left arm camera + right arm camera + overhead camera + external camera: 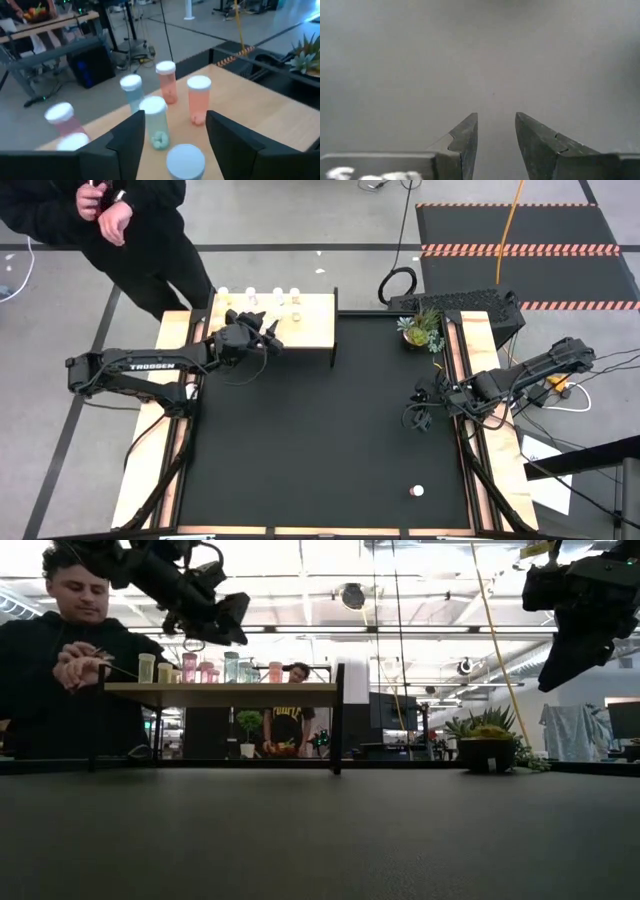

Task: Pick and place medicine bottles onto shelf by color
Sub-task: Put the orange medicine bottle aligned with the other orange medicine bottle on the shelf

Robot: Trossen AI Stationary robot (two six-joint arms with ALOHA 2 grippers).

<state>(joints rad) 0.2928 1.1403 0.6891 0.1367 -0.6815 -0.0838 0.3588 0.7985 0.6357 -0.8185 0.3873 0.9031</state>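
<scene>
The shelf (300, 323), a light-wood board on black legs, stands at the table's far left. Several white-capped medicine bottles (189, 666) stand upright on it in pink, pale green, pale blue and yellowish. My left gripper (175, 120) hovers open just above the board. A white-capped bottle (185, 160) stands below its fingers, and a pale green one (156, 124) is close by the left finger. One more bottle (417, 491) stands alone on the black table near the front right. My right gripper (495, 125) hangs open over the table's right side (420, 408), with nothing between its fingers.
A person (110, 220) stands behind the table's far left corner, hands together in front of the body. A small green potted plant (420, 328) sits at the far right. The middle and near part of the black table (320, 450) bears nothing but the lone bottle.
</scene>
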